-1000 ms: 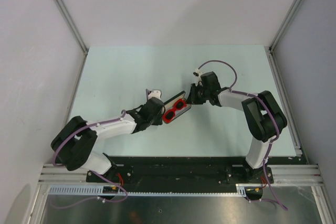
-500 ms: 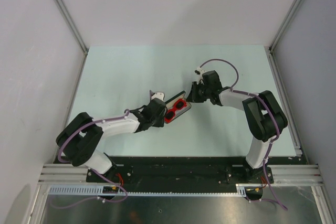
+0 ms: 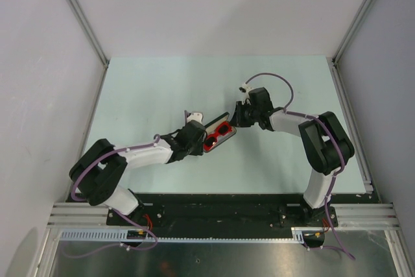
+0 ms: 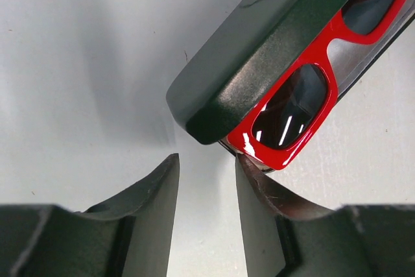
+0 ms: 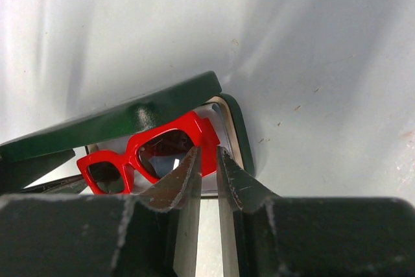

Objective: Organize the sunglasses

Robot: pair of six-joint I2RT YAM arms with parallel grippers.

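The sunglasses [image 3: 218, 137], with a red frame and dark lenses, lie inside a black case [image 3: 214, 123] at the table's middle, its lid half lowered over them. My left gripper [image 3: 198, 136] is open and empty at the case's left end. In the left wrist view my left gripper [image 4: 206, 160] sits just below the case [image 4: 259, 50], and its right fingertip [image 4: 249, 170] is right at the case corner under the sunglasses [image 4: 324, 47]. My right gripper [image 3: 237, 121] is shut to a narrow slit at the case's right end. In the right wrist view the right gripper [image 5: 207, 154] has its tips over the case rim [image 5: 241, 135], in front of the sunglasses [image 5: 188, 124].
The pale green table [image 3: 149, 89] is walled by grey panels on the left, back and right. A black rail [image 3: 220, 205] carrying the arm bases runs along the near edge.
My left gripper has barely moved at the case's left end. The right arm has barely moved.
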